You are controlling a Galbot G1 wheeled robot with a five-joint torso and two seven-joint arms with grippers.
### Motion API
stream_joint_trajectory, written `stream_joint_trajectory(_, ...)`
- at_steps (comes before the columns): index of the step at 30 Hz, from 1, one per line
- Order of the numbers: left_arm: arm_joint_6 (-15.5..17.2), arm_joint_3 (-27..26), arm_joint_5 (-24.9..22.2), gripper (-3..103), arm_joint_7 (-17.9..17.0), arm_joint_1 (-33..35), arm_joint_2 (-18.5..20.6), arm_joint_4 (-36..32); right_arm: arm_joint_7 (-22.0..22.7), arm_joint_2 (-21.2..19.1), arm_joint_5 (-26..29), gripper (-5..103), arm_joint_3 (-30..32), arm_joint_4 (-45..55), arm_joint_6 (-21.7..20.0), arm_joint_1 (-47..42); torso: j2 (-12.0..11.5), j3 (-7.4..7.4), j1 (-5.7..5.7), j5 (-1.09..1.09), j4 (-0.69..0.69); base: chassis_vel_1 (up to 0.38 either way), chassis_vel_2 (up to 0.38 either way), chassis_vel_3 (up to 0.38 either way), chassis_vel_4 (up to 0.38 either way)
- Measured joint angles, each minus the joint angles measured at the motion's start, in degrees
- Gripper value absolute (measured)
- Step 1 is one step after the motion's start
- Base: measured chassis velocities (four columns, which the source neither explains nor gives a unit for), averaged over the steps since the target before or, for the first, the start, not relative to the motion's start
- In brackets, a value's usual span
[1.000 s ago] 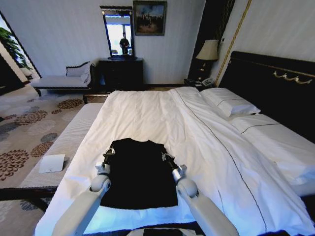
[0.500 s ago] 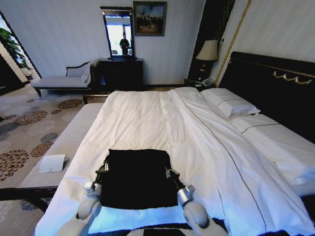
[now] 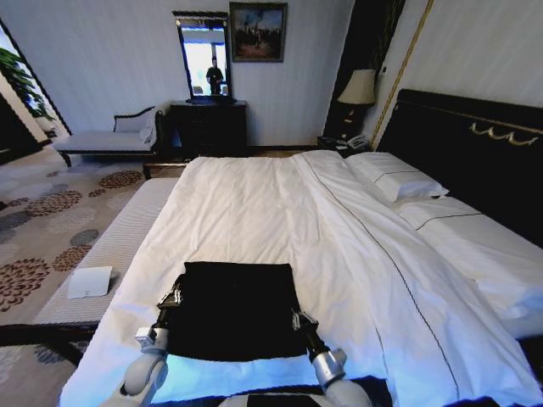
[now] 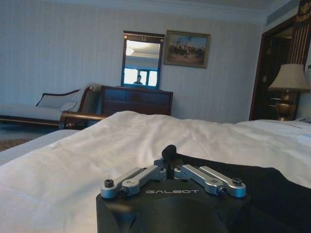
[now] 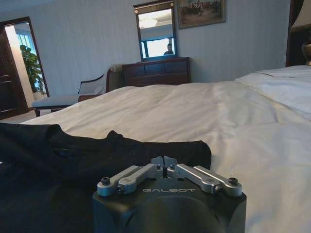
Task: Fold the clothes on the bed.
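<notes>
The black T-shirt (image 3: 237,309) lies as a flat, near-rectangular fold in the lower centre of the head view, on the white duvet of the bed (image 3: 254,208), close to the edge nearest me.

My left gripper (image 3: 172,298) sits at the shirt's left edge, about halfway down it. In the left wrist view its fingers (image 4: 168,151) are pressed together, with dark fabric directly under the tip; whether any cloth is caught between them is hard to judge from this angle.

My right gripper (image 3: 296,319) sits at the shirt's right edge, lower in the frame. In the right wrist view its fingers (image 5: 164,160) are pressed together at the folded rim of the shirt (image 5: 97,150).

Open duvet extends above the shirt toward the upper centre of the frame and to its right. A narrow white strip separates the shirt's bottom edge from the mattress edge.
</notes>
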Motion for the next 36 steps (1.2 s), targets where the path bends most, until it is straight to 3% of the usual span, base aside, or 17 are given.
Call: stream_joint_trajectory(36, -3.76, -3.46, 2.99, 2, 2.12, 7.73, -1.1, -0.94, 1.12, 0.58, -5.76, 0, -0.04, 5.69, 1.69, -10.45, 0.0, 0.0, 0.0, -0.08, 0.01, 0.0, 0.0, 0.0, 0.0)
